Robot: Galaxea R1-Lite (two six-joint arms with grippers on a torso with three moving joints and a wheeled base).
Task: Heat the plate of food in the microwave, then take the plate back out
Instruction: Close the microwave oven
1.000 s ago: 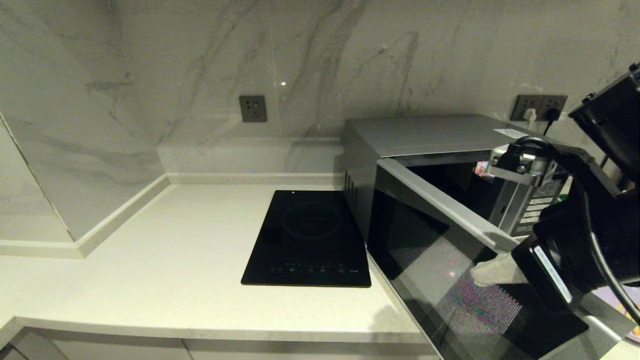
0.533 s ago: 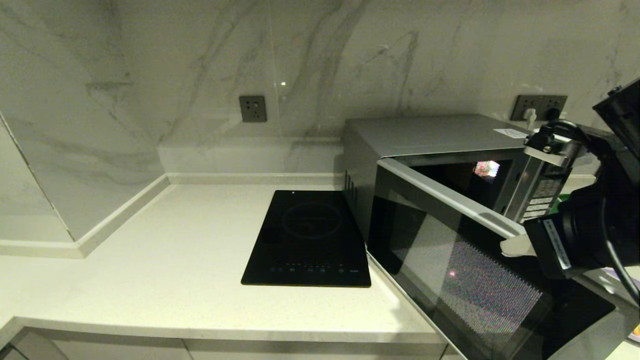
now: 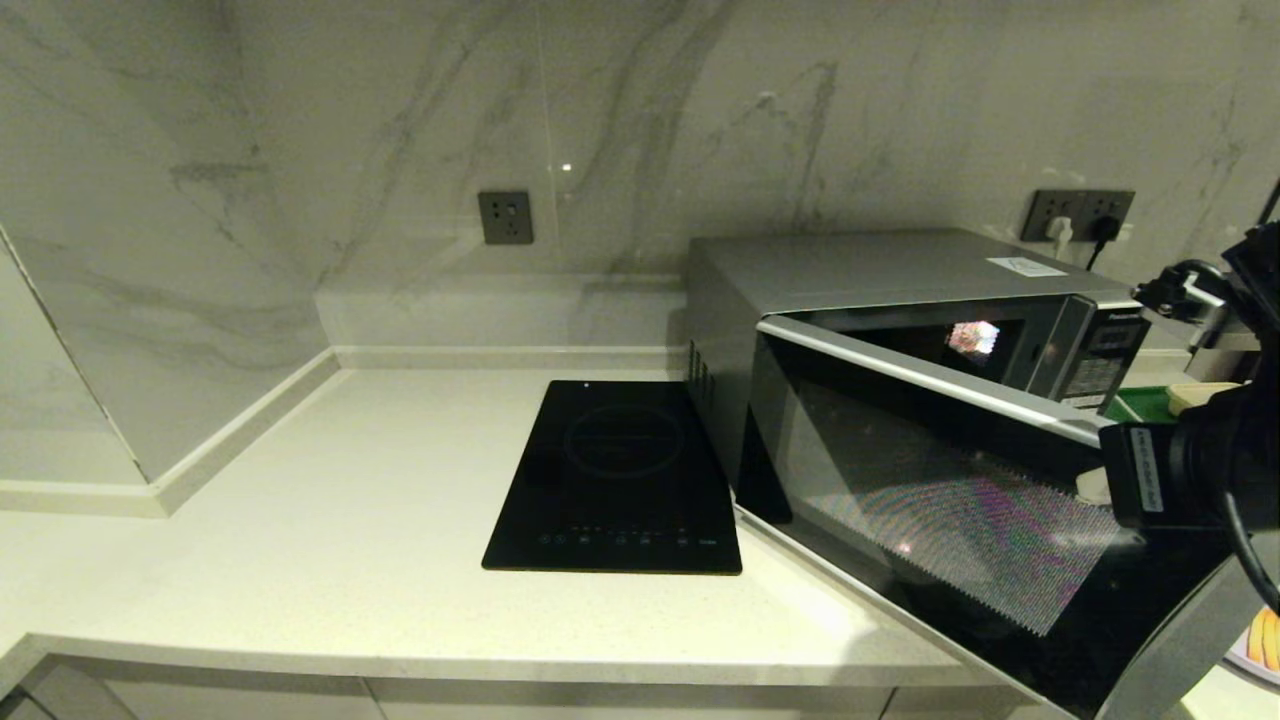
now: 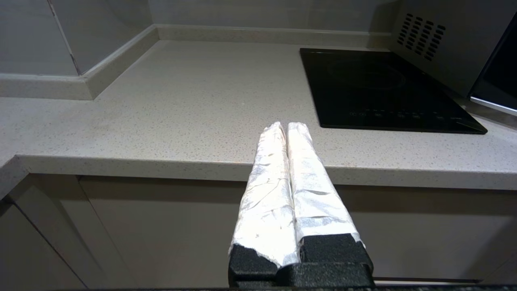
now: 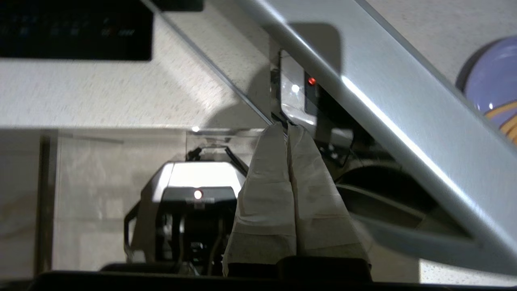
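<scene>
In the head view the microwave (image 3: 900, 300) fills the right half of the frame, its dark glass door (image 3: 950, 500) swung partly out toward the lower right. The right hand (image 3: 1092, 487) sits at the right edge, pressed against the door's free end with its fingers together and nothing between them. The cavity behind the door looks dark, and I cannot tell whether anything stands inside. A sliver of the plate of food (image 3: 1262, 642) shows at the far lower right on the table (image 3: 350, 520), outside the microwave. A green tray (image 3: 1140, 403) peeks out behind the microwave's control panel, its contents unclear. The black cooktop (image 3: 620, 480) lies at centre. In the left wrist view the left hand (image 4: 282, 127) hangs closed and empty at lower centre, off the table's front edge and well clear of the work. In the right wrist view the right hand's wrapped fingers (image 5: 266, 182) meet at centre against the glass, below the door's silver frame (image 5: 383, 105); the lavender plate, with yellow sticks on it, curves in at the right edge. The risk I see is that closed fingertips only bearing on slick glass could slide off. The door's outer corner also reaches toward the plate and could knock it as it swings.
</scene>
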